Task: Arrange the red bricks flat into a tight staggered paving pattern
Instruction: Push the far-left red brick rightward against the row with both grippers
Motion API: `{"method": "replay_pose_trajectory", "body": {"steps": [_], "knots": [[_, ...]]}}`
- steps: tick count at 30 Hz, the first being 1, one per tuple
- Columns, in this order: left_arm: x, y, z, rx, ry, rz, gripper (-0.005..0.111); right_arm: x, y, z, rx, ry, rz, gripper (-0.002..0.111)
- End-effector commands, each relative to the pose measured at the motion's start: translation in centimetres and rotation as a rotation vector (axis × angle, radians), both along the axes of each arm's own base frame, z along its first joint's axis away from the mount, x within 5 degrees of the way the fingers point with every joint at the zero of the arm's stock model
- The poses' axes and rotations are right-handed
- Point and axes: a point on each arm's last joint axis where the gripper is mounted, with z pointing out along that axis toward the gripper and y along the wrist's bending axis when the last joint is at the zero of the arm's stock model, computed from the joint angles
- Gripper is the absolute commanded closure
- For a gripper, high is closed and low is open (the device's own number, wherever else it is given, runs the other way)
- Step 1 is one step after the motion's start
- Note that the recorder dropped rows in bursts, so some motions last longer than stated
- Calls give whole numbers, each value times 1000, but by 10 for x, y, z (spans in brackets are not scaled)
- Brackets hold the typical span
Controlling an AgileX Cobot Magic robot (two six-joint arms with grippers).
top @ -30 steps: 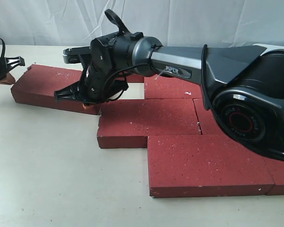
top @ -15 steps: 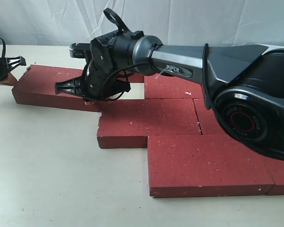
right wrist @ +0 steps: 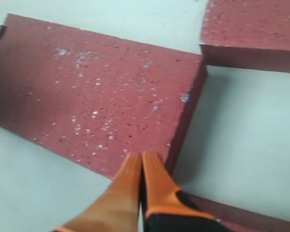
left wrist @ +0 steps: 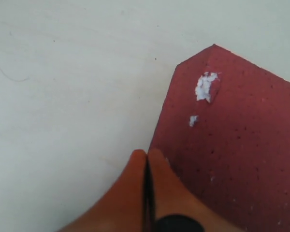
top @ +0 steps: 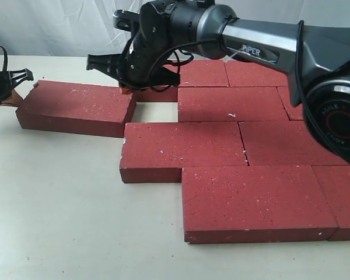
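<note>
Your right arm (top: 262, 44) reaches from the near right across to the far middle, wrist bent down and leftward; your right gripper (top: 125, 88) has its orange fingertips (right wrist: 157, 179) pressed together, empty; your left gripper (top: 10, 93) sits at the far left edge, mostly cut off, tips likewise closed flush.
</note>
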Motion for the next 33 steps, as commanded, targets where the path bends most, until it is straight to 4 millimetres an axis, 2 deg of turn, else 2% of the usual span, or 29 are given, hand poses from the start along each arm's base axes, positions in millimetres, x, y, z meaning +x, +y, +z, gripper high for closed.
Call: {"method": "replay_pose_trajectory", "body": {"steps": [1,22,33], "knots": [[-1,0,2,-22,11,-6,107,9,-15,-2,-32,21,-30,109],[-6,-8,2,-119,68,-22,107,5,-18,-4,-71,63,-26,109],[-8,-15,3,-171,80,-91,107,3,-18,-5,-84,80,-22,109]]}}
